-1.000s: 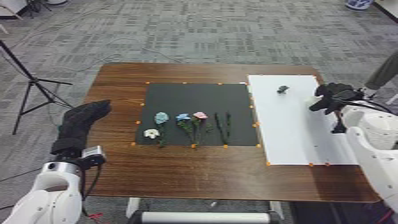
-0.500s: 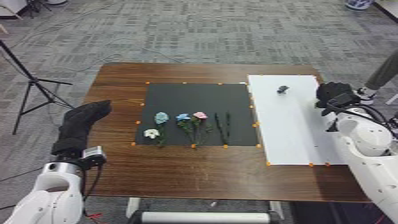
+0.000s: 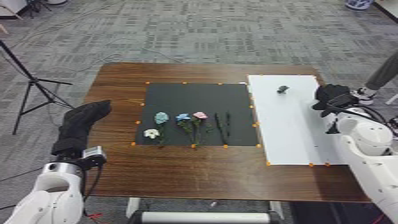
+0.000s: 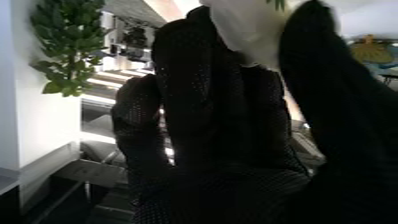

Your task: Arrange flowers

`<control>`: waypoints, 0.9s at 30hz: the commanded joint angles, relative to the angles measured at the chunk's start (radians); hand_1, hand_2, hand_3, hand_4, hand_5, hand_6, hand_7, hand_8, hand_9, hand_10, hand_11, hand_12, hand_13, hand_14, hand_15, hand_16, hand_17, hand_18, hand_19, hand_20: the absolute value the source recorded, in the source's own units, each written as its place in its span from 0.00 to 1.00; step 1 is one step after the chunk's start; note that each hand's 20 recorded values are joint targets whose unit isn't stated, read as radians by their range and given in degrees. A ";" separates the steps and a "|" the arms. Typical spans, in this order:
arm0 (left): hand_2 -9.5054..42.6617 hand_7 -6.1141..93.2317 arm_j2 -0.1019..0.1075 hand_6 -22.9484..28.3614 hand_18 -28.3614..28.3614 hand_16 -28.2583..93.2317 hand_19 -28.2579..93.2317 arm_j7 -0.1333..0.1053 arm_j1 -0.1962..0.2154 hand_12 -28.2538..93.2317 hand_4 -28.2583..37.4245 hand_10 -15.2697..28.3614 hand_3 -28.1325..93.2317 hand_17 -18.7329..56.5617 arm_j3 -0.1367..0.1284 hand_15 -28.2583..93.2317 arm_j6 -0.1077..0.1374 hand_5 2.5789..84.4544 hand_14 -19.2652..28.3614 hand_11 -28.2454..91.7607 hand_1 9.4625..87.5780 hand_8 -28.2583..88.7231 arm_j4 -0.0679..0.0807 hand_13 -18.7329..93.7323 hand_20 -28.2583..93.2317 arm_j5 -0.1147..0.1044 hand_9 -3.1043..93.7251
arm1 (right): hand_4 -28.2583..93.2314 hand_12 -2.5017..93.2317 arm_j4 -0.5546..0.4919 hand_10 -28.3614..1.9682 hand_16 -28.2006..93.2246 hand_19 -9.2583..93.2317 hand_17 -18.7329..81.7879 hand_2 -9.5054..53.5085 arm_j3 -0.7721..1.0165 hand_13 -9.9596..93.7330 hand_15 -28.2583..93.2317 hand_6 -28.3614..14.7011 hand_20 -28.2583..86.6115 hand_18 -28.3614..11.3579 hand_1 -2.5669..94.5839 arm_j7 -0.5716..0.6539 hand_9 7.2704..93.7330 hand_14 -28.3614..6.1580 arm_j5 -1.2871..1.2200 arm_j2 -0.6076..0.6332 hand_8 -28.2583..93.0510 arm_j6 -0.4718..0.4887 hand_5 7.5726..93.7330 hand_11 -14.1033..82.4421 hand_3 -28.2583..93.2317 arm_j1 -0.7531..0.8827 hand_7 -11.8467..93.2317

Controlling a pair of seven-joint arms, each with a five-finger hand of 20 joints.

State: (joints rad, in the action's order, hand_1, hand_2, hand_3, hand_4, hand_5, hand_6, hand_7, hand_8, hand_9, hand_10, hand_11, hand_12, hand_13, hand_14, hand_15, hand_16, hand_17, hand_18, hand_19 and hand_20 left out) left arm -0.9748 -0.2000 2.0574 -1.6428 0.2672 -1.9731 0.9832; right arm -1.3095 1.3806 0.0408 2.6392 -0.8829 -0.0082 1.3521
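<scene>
My right hand (image 3: 331, 98) is over the far right edge of the white board (image 3: 289, 127). In the right wrist view a smooth white object (image 4: 250, 27) is pinched between the thumb and fingers of my right hand (image 4: 209, 100); a bit of green shows at its upper end. Four flowers lie on the black mat (image 3: 195, 97): white (image 3: 151, 133), pale teal (image 3: 161, 118), blue (image 3: 183, 117) and pink (image 3: 200, 115). Beside them are two dark green stems (image 3: 222, 132). My left hand (image 3: 84, 119) stays off the mat's left side, fingers partly bent.
A small dark object (image 3: 282, 90) rests on the far part of the white board. Orange markers line the mat and board on the brown table (image 3: 187, 172). A black tripod (image 3: 34, 80) stands on the floor to the left.
My right hand has turned and shifted slightly, and the white object beside it is now less visible in the head view. My left hand and the flowers have kept still.
</scene>
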 commanded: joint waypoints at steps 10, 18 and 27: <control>0.26 0.23 -0.002 0.43 0.67 0.21 0.28 0.009 0.006 0.31 0.06 0.67 0.79 0.30 -0.007 0.38 -0.002 0.65 0.75 0.40 0.22 0.16 -0.010 0.50 0.36 -0.001 0.57 | 0.04 0.35 -0.177 0.65 0.52 0.86 0.56 0.00 -0.113 0.82 0.71 0.76 0.75 0.17 0.64 0.017 0.95 0.56 -0.187 0.137 0.21 -0.170 0.82 0.20 0.74 -0.032 0.38; 0.26 0.23 0.008 0.42 0.67 0.21 0.28 0.012 0.009 0.31 0.06 0.67 0.79 0.30 -0.018 0.38 -0.003 0.65 0.75 0.40 0.22 0.16 -0.009 0.50 0.36 -0.003 0.57 | 0.04 0.35 -0.346 0.65 0.52 0.86 0.55 0.00 -0.251 0.82 0.71 0.76 0.75 0.17 0.64 -0.011 0.96 0.56 -0.343 0.177 0.21 -0.142 0.82 0.19 0.74 -0.138 0.38; 0.26 0.23 0.006 0.42 0.67 0.21 0.28 0.017 -0.008 0.31 0.06 0.67 0.79 0.30 -0.002 0.38 -0.010 0.65 0.75 0.40 0.22 0.16 -0.002 0.51 0.36 -0.001 0.57 | 0.04 0.35 -0.348 0.66 0.53 0.86 0.55 0.00 -0.483 0.81 0.71 0.77 0.75 0.17 0.64 -0.093 0.96 0.56 -0.323 0.081 0.21 -0.104 0.82 0.20 0.74 -0.251 0.38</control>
State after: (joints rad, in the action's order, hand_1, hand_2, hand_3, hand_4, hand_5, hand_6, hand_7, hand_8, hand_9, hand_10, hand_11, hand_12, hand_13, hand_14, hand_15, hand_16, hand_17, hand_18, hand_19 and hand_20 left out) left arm -0.9671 -0.1933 2.0577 -1.6550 0.2675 -1.9740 0.9811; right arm -1.6488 1.0236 0.0019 2.2698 -0.6994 -0.1451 1.1560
